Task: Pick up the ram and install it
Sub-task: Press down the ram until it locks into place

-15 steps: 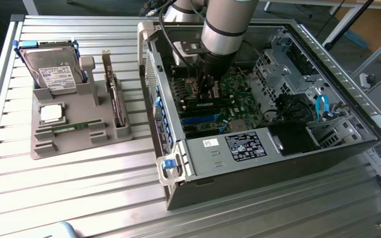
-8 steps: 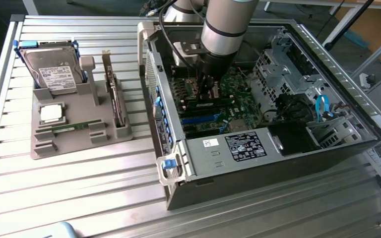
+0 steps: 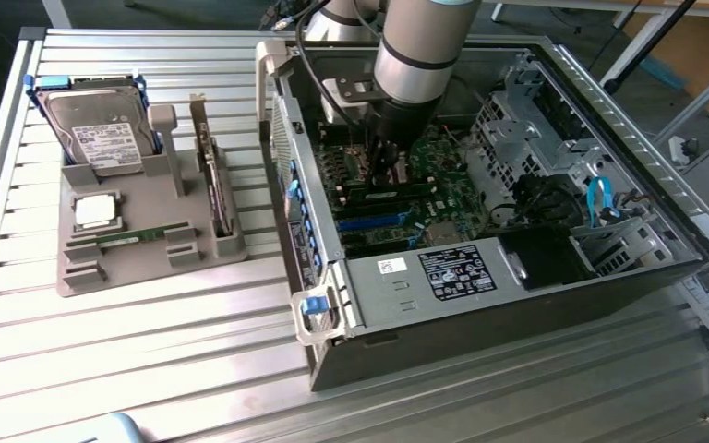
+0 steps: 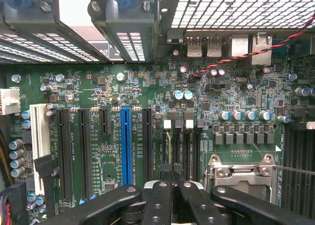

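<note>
Reaching into the open PC case (image 3: 478, 305), arm comes down from 12 o'clock in the exterior view. Gripper (image 3: 386, 173) is low over the motherboard (image 3: 435, 208).

- Jaws: clenched tight together, also seen in the wrist view (image 4: 172, 173). Can't tell if they pinch anything or just bear down.
- Ram (image 3: 386, 194): dark narrow stick with a green edge, lying along the memory slots right under the fingertips. Seated or not, can't tell.
- Wrist view: memory slots with 2 white latches (image 4: 167, 124) directly ahead of the fingertips, metal CPU socket frame (image 4: 241, 171) just beside them, blue PCIe slot (image 4: 126, 144) on the other side among black ones. Red/black twisted wire (image 4: 256, 45) crosses near the rear ports.
- Grey parts tray (image 3: 145, 272) sits at 9 o'clock of the case, on the slatted aluminium table (image 3: 145, 360). On it are a hard drive (image 3: 99, 129) at the tray's 12 o'clock, a silver processor (image 3: 96, 210) mid-tray, an upright expansion card (image 3: 213, 175) at its 3 o'clock, and another thin green stick (image 3: 121, 238) flat at its 6 o'clock.
- Writing: black-and-white sticker (image 3: 457, 274) on the case edge, drive label, board silkscreen beside the slots. All too small to read.
- Blue SATA cable (image 3: 598, 201) at the case's 3 o'clock.
</note>
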Available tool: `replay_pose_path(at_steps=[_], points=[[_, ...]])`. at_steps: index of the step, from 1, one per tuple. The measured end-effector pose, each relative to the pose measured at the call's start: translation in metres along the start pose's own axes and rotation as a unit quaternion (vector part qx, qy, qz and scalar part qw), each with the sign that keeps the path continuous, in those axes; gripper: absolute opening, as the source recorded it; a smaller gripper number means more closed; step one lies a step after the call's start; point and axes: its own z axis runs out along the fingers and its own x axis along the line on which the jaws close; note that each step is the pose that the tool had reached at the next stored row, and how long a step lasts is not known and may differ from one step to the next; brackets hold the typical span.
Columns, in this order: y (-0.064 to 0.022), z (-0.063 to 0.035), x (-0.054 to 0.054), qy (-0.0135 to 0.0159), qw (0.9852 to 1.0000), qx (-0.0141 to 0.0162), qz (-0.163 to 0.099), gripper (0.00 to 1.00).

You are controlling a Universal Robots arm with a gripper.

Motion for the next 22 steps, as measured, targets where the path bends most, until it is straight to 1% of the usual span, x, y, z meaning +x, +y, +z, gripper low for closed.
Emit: replay_pose_path(at_steps=[22], points=[[0.0001,0.0022,0.0002,-0.0001,1.0,0.0,0.0,0.1]])
